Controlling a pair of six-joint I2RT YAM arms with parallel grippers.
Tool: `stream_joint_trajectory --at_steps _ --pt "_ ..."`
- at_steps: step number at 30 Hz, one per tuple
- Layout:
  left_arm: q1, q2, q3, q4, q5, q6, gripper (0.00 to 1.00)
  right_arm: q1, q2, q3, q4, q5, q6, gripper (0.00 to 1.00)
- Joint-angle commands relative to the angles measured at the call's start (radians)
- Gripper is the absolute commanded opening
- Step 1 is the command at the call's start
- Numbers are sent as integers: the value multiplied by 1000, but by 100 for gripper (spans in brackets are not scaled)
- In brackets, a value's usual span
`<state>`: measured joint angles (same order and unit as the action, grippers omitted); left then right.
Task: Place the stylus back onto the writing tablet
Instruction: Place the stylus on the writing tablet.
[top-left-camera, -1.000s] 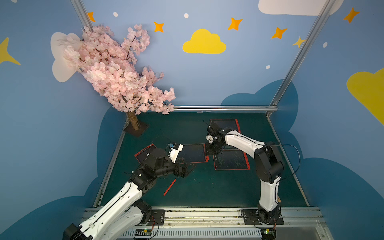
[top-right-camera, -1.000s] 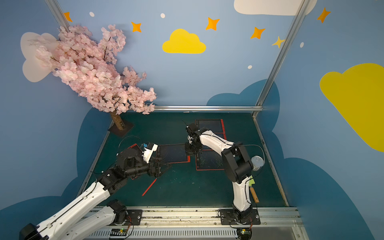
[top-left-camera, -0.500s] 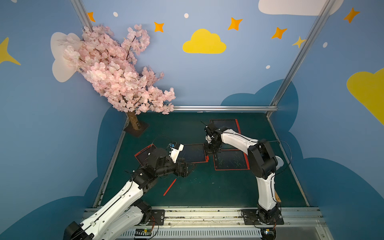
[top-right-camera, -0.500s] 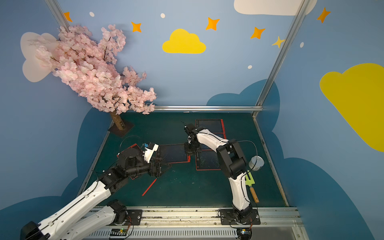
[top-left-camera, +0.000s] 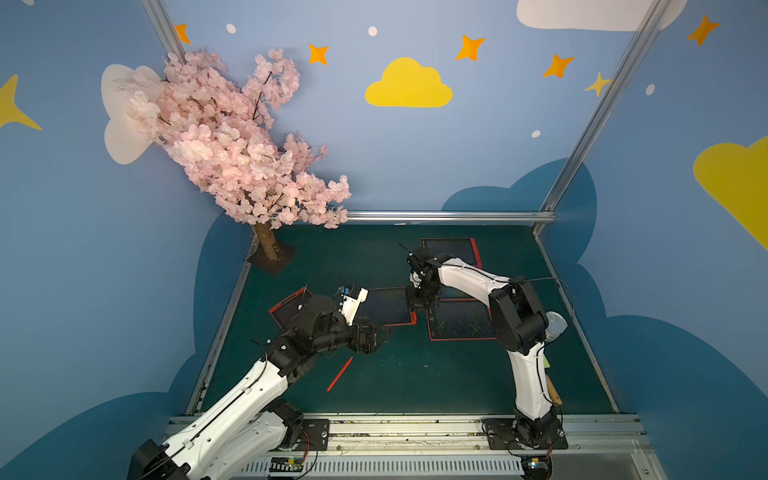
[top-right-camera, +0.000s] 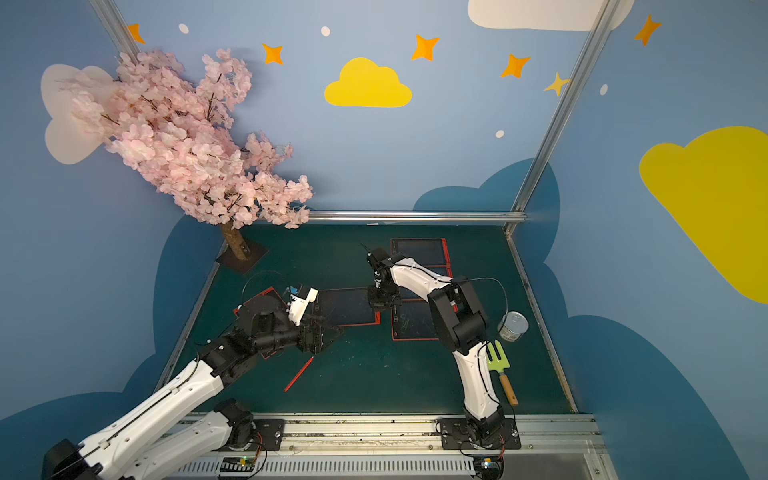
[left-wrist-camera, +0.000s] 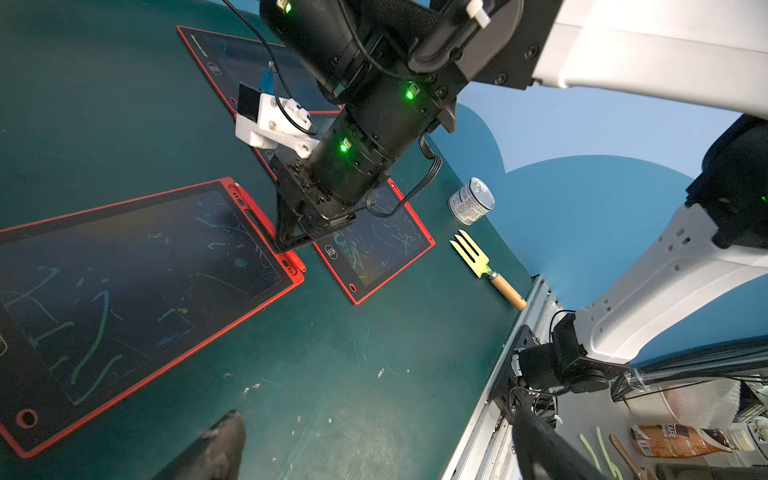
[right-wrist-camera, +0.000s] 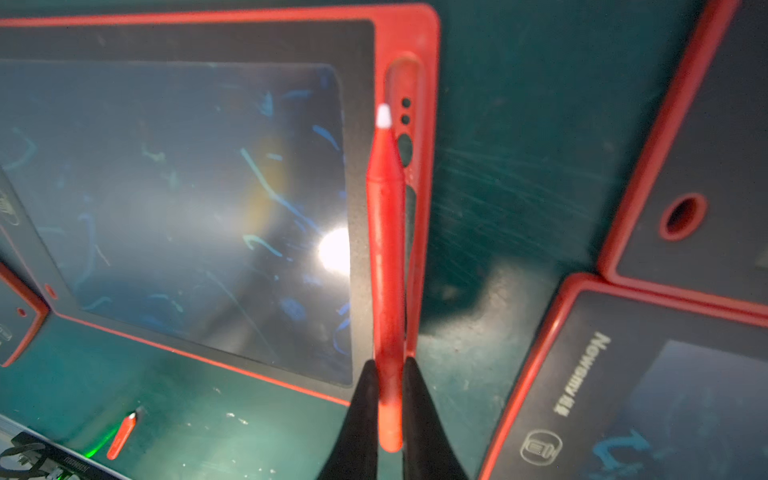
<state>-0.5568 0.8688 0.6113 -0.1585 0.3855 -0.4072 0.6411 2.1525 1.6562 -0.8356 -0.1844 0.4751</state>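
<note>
Red stylus (right-wrist-camera: 386, 257): I see it pinched at its blunt end by my right tool (right-wrist-camera: 390, 368), lower centre, white tip over the edge slot of the writing tablet (right-wrist-camera: 166, 187).
Left tool (top-left-camera: 379, 336): spread wide above the worktop (top-left-camera: 415, 382).

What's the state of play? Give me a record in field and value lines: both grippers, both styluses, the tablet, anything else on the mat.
right gripper: shut on the held stylus
held stylus: lies along the edge slot of the writing tablet; whether it is seated cannot be told
left gripper: open, empty, above the mat
loose stylus: flat on the mat beside the left gripper, on no tablet
other items: can and garden fork, by the right arm
</note>
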Motion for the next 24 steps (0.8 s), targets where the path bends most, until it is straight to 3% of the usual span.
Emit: stream_joint_trajectory --at_steps 1,19,24 --pt "-2 0 12 -6 9 15 99 3 24 27 -21 -12 11 13" --pt "-2 -2 11 -6 3 16 98 2 38 56 -45 10 25 18" --pt "-2 -2 10 -3 1 18 99 5 32 60 -50 14 29 12"
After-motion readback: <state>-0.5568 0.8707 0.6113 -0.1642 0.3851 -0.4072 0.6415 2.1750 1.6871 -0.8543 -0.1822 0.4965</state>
